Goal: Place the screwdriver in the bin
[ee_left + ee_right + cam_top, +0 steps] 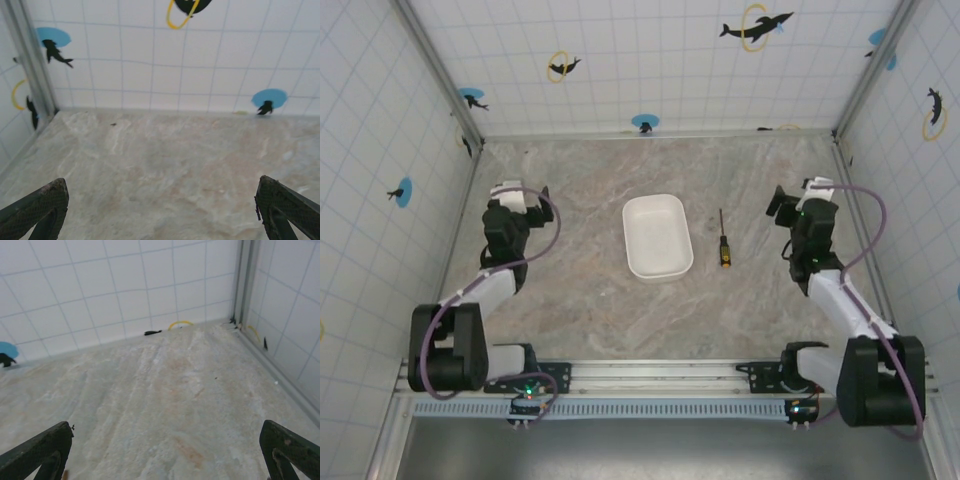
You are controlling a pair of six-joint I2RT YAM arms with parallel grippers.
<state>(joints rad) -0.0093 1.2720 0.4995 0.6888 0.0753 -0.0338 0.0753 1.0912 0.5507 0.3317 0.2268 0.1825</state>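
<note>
At the middle of the tabletop (580, 290) I see the bin (655, 235), open side up, its long sides running away from the arm bases. Near its right side but apart from it lies the screwdriver (723, 240), flat between the bin and the right arm, shaft toward the tiled back wall and handle toward the bases. My left gripper (160, 187) has its fingers (42, 205) spread wide above bare stone. The right gripper (167, 432) fingers (287, 445) are spread likewise.
</note>
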